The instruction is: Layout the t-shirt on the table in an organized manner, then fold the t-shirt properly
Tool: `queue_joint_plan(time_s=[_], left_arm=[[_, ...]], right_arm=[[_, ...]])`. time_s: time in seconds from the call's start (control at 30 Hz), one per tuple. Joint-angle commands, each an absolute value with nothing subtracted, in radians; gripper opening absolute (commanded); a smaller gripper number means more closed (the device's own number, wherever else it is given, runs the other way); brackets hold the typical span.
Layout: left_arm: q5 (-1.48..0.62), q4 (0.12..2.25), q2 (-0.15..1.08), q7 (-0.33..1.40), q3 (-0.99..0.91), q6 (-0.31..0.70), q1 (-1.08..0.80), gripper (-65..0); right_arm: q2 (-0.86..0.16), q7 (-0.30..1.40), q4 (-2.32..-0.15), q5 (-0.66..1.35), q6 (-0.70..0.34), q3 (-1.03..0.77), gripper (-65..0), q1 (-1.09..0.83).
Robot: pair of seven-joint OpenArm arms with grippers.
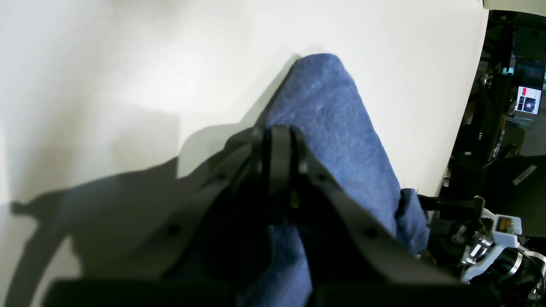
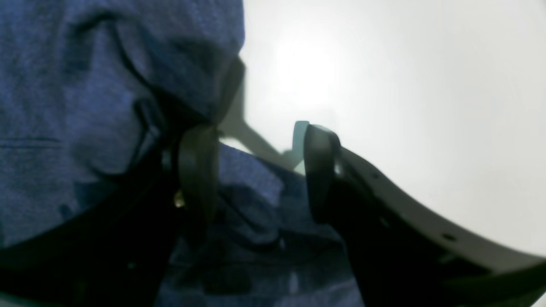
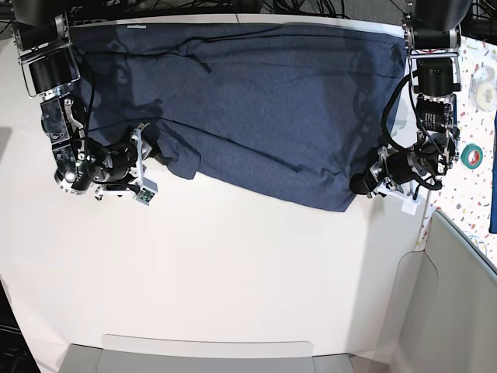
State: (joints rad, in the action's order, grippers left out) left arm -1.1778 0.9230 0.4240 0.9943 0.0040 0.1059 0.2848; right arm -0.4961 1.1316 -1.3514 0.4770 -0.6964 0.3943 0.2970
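1. Shirt (image 3: 256,109): dark navy, spread wide across the far half of the white counter (image 3: 233,272), back edge at the far counter edge. Not flat: wrinkles run through the middle and the near edge is uneven.
2. Left gripper (image 1: 279,140), on the right side of the base view: jaws pressed together on a fold of shirt at its near corner. Wrist view shows cloth rising past the fingertips in a ridge.
3. Right gripper (image 2: 256,170), on the left side of the base view: jaws apart, straddling bunched cloth at the shirt's other end. Nothing pinched yet; cloth lies between and behind the fingers.
4. Risk: if the left arm pulls while the right has no grip, shirt likely slides sideways and bunches more.
5. Risk: right gripper may close on several layers, since the cloth there is folded over; lifting would then drag a lump.
6. Risk: shirt sits at the far edge, so a push away could tip it off.
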Motion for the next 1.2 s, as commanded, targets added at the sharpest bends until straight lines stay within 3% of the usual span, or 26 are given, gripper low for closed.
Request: queue_joint_plan(time_s=[0.0,0.13,0.57,0.73,0.97,1.17], left_arm=[[-1.155,0.920,0.433,1.017,0.001,0.087,0.280,-65.0],[-1.155,0.920,0.433,1.017,0.001,0.085,0.280,-65.0],[-1.155,0.920,0.435,1.017,0.001,0.085,0.282,-65.0],[-1.155,0.920,0.435,1.017,0.001,0.085,0.282,-65.0],[-1.155,0.920,0.435,1.017,0.001,0.085,0.280,-65.0],[-1.155,0.920,0.435,1.017,0.001,0.085,0.280,-65.0]], right_arm=[[-0.484,1.244,-1.287,0.348,-0.682,0.423,-36.7,0.246],[-0.484,1.251,-1.285,0.348,-0.682,0.426,-39.9,0.240],[-0.498,1.265,-1.273,0.346,-0.680,0.570,-65.0,0.237],[-0.481,1.262,-1.256,0.348,-0.679,0.421,-65.0,0.237],[-0.469,1.260,-1.202,0.343,-0.679,-0.013,-65.0,0.245],[-0.469,1.257,-1.139,0.341,-0.679,-0.062,-65.0,0.283]])
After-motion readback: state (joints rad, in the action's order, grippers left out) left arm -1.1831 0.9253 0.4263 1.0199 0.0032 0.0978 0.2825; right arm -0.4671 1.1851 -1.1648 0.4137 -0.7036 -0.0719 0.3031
